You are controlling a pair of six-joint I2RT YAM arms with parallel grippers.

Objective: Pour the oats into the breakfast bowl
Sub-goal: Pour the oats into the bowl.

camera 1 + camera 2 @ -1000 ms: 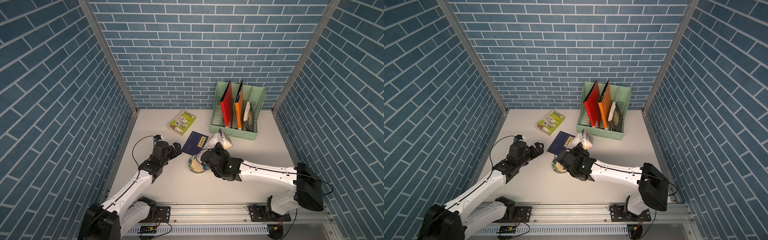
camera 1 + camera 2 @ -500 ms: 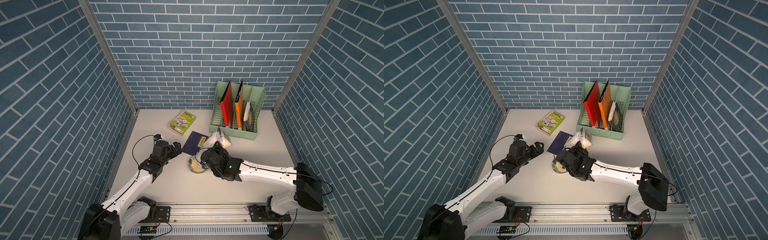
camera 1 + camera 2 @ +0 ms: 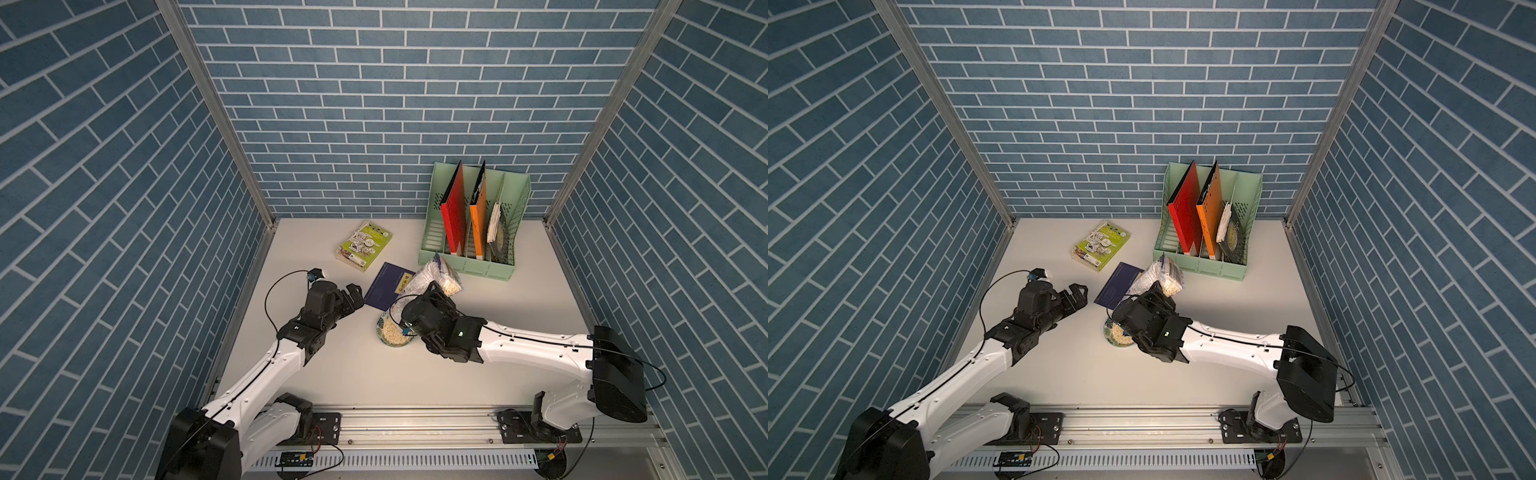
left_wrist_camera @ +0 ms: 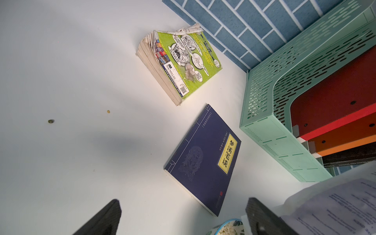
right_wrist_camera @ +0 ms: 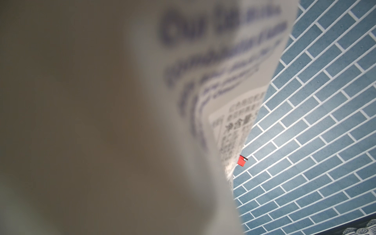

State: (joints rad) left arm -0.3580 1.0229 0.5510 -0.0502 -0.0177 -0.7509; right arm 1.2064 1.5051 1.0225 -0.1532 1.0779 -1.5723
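The white oats pouch (image 3: 437, 275) hangs tilted over the breakfast bowl (image 3: 379, 331), with my right gripper (image 3: 430, 293) shut on its lower part. The small leaf-patterned bowl holds a heap of pale oats (image 3: 394, 333); both top views show it, the bowl (image 3: 1105, 332) sitting half under my right wrist. The pouch (image 5: 223, 81) fills the right wrist view as a blur and hides the jaws. My left gripper (image 3: 354, 292) stands open and empty, left of the bowl. The left wrist view shows its fingertips (image 4: 110, 215) wide apart, the bowl (image 4: 227, 228) and the pouch (image 4: 335, 205).
A green picture-covered book (image 3: 365, 245) lies at the back. A dark blue book (image 3: 388, 284) lies just behind the bowl. A mint file rack (image 3: 473, 259) with red and orange folders stands at the back right. Two stray crumbs (image 4: 50, 121) lie on the table.
My right gripper has crept slightly toward the back with the pouch. The left arm has not moved.
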